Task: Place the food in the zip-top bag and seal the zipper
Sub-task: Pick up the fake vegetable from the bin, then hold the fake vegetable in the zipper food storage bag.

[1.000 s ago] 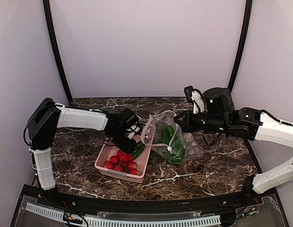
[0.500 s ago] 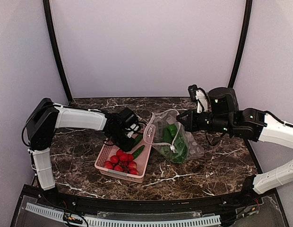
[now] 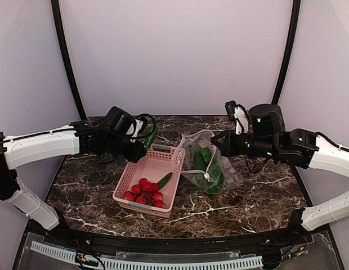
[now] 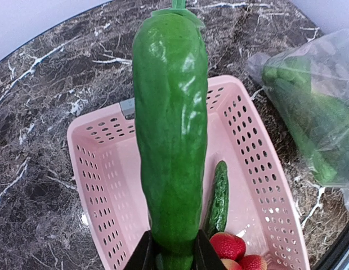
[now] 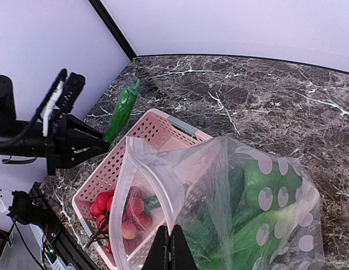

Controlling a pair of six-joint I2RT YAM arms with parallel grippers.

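Note:
My left gripper (image 3: 144, 138) is shut on a long green pepper (image 4: 171, 129) and holds it above the back left corner of the pink basket (image 3: 142, 168). The pepper also shows in the top view (image 3: 151, 134) and the right wrist view (image 5: 122, 112). A slim cucumber (image 4: 218, 198) lies in the basket. My right gripper (image 5: 173, 247) is shut on the mouth edge of the clear zip-top bag (image 5: 259, 208) and holds it open and raised. The zipper (image 5: 157, 180) curves open. Green vegetables (image 3: 210, 171) lie inside the bag.
Several red fruits (image 3: 144, 190) fill the near end of the basket. The bag's mouth overhangs the basket's right rim (image 5: 186, 128). The dark marble table (image 3: 95, 180) is walled by pale panels at the back and sides.
My left gripper has lifted out of the basket and swung back and left with the green pepper. The right arm has edged right with the bag, then held still.

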